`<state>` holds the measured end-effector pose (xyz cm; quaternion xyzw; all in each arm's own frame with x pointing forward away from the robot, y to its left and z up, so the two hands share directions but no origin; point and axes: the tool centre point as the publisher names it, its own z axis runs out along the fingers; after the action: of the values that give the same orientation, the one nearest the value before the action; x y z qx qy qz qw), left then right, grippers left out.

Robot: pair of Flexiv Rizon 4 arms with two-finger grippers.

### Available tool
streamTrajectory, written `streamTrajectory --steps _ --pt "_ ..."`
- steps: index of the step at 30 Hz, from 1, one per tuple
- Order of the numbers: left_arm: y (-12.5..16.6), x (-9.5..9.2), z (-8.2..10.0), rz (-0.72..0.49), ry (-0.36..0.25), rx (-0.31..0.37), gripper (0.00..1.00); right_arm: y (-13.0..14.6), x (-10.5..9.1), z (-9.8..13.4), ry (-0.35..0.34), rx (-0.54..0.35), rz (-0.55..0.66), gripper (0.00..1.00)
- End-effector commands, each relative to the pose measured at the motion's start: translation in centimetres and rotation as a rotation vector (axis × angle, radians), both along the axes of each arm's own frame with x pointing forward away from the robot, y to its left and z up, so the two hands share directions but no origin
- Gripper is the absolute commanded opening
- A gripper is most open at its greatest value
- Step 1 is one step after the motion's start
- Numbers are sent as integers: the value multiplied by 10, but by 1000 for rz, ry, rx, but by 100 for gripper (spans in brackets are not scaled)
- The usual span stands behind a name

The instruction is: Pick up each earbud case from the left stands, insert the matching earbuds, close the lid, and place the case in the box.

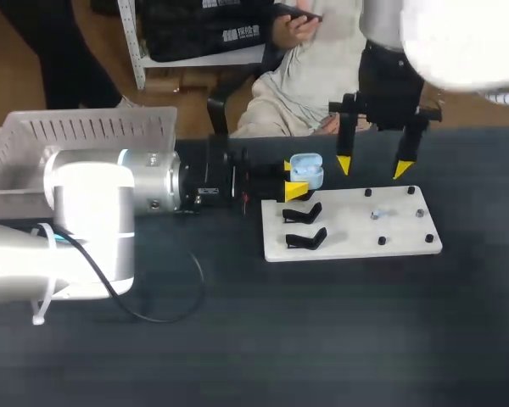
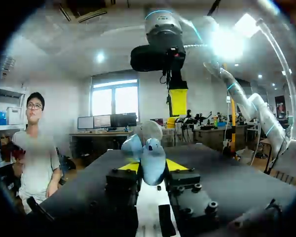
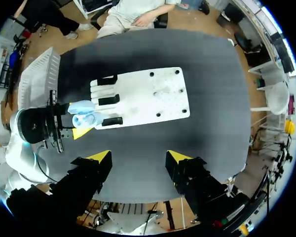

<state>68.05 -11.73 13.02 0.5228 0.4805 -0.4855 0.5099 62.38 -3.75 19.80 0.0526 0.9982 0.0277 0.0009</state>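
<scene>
My left gripper (image 1: 293,179) is shut on a light blue earbud case (image 1: 306,170) whose lid stands open, held at the left end of the white board (image 1: 356,242). In the left wrist view the case (image 2: 151,159) sits between the yellow tips. My right gripper (image 1: 373,167) hangs open above the board's far edge, nothing between its fingers. One small earbud lies on the board's right half. Two black stands (image 1: 304,225) on the board's left part are bare. From the right wrist view, high over the table, the case (image 3: 86,119) and board (image 3: 148,106) lie well ahead of that gripper (image 3: 138,158).
A white slatted box (image 1: 85,131) stands at the table's back left, also visible as the box (image 3: 39,79) beside my left arm. A black cable (image 1: 157,315) loops on the dark table below the left arm. Black pegs dot the board's right half.
</scene>
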Motion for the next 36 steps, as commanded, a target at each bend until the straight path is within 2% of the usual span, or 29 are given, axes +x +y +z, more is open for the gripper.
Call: streamTrajectory --steps 1,5,6,7,18,28,36 --pt "0 -2 -1 8 -4 -3 0 -14 4 -19 -58 6 34 68" --pt "0 -2 -1 8 -4 -3 0 -27 14 -37 -62 8 79 58" --pt "0 -2 -1 8 -4 -3 0 -31 16 -42 -63 12 90 50" --pt "0 -2 -1 8 -4 -3 0 -33 17 -46 -63 15 103 49" --pt "0 -2 -1 8 -4 -3 0 -51 35 -74 -47 34 178 45" --pt "0 -2 -1 8 -4 -3 0 -53 46 -105 -45 38 213 41" --pt "0 -2 -1 8 -4 -3 0 -55 57 -122 -54 57 218 41"
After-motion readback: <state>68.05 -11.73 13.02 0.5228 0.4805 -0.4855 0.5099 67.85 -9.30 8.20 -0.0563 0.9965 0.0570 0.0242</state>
